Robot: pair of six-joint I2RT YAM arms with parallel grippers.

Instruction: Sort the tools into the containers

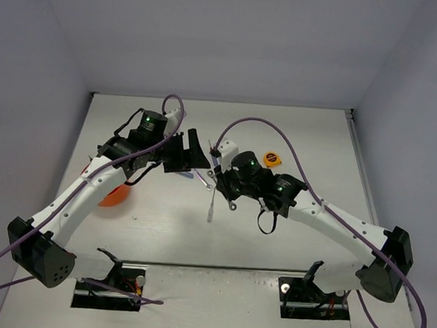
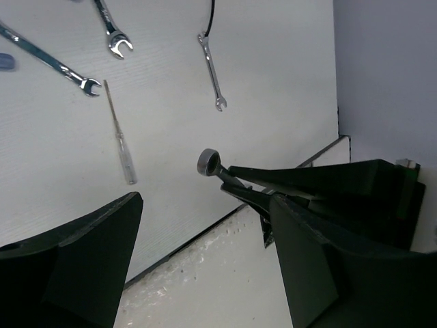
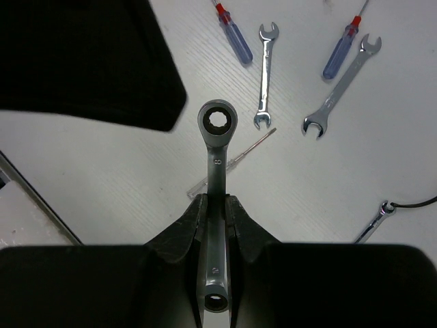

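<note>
Right claw (image 3: 215,205): closest to my wrist camera. Its two fingers are pressed together on the shank of a ratchet wrench (image 3: 217,154), gripping it low so the ring head sticks out ahead.
Ratchet wrench: it looks to me to be held off the tabletop (image 3: 136,178), crossing above a clear-handled screwdriver (image 3: 235,158) that lies flat beneath it.
Left claw (image 2: 205,205): fingers spread wide with nothing between them. It faces the ring head, which pokes in from the right side of its view.
Why this pose: I read it as a handover. The free head leaves bare steel for the other claw to take, and the left arm is the one nearer the container.
Tub (image 1: 113,194): orange-red, on the left side of the tabletop and half hidden under the left forearm, well apart from the held wrench. I cannot see its compartments from here.
Loose tools: two blue-handled screwdrivers (image 3: 232,37) (image 3: 339,53), two open-ended wrenches (image 3: 266,75) (image 3: 341,89), and another wrench end (image 3: 377,220) beside a black cable, all flat beyond the right claw.
Tape measure (image 1: 271,159): yellow, just behind the right arm's wrist, apart from the tub.
Progress: early, I judge, since most tools lie outside the tub.
Risk: the ring head is a small target. If the left claw closes off-centre, I would expect the wrench to twist in the right claw's narrow grip.
</note>
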